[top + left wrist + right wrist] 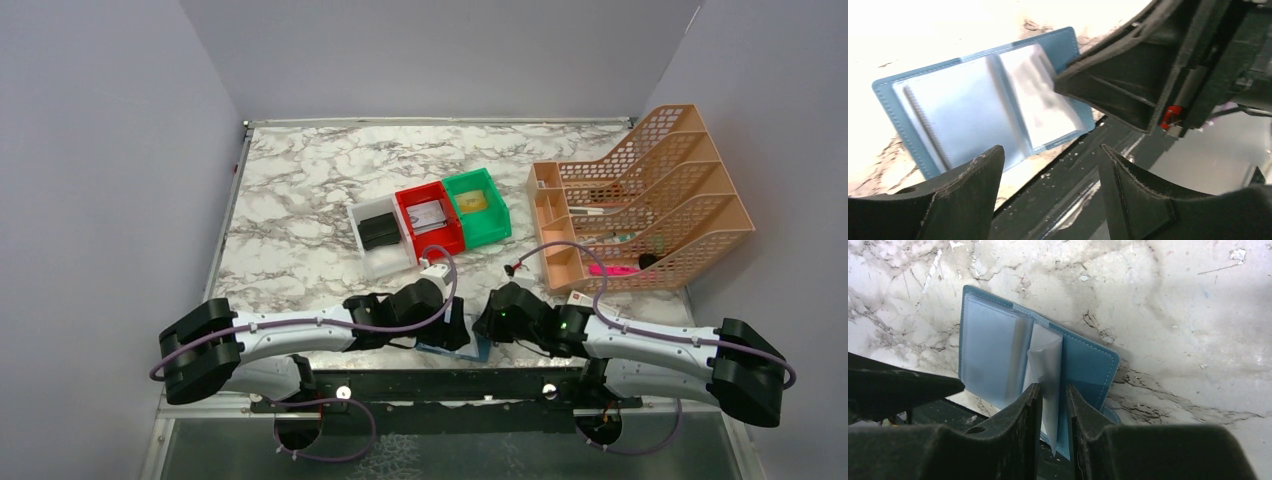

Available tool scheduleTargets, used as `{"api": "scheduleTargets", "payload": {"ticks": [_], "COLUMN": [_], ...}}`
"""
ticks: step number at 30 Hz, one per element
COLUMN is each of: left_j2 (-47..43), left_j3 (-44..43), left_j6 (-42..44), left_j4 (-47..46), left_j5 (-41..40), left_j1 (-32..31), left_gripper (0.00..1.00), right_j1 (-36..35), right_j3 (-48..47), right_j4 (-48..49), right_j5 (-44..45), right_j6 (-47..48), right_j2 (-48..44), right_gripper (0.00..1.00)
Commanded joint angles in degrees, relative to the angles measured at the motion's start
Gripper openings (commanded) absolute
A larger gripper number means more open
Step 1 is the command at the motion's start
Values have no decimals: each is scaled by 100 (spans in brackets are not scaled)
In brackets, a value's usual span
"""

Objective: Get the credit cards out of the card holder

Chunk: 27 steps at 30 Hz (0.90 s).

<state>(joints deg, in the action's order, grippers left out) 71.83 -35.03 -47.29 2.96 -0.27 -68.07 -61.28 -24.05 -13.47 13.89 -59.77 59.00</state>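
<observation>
The teal-blue card holder (478,350) (968,100) (1088,365) lies open at the table's near edge, between my two grippers. Its pale pocket panels face up, and one clear pocket leaf (1045,365) stands raised from the spine. My right gripper (487,322) (1054,386) straddles that leaf with its jaws a narrow gap apart. The leaf touches one finger, and a sliver of space shows on the other side. My left gripper (452,322) (1050,147) hovers open over the holder's near edge, holding nothing. I can make out no credit cards in the pockets.
Behind the holder sit a white bin (378,235) holding a black item, a red bin (430,220) with a flat grey item, and a green bin (478,205). An orange file rack (640,200) stands at right. The black mounting rail (430,385) runs just below the holder.
</observation>
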Motion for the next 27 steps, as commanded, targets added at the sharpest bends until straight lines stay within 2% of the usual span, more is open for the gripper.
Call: {"api": "scheduleTargets", "payload": {"ticks": [1,11,27], "left_j2": [-14,518,388], "left_j3": [-57,-328,-354], "left_j6": [-80,-119,-99], "left_j4": [572,940,1171], "left_j5": [-634,-897,-998], "left_j1": [-35,-31,-40], "left_gripper": [72,72,71], "right_j1": [13,15,9], "right_j3": [126,195,154], "right_j4": [-48,54,369], "right_j5": [111,-12,-190], "right_j6": [-183,-236,-195], "right_j2": [-52,-64,270], "right_gripper": [30,31,32]}}
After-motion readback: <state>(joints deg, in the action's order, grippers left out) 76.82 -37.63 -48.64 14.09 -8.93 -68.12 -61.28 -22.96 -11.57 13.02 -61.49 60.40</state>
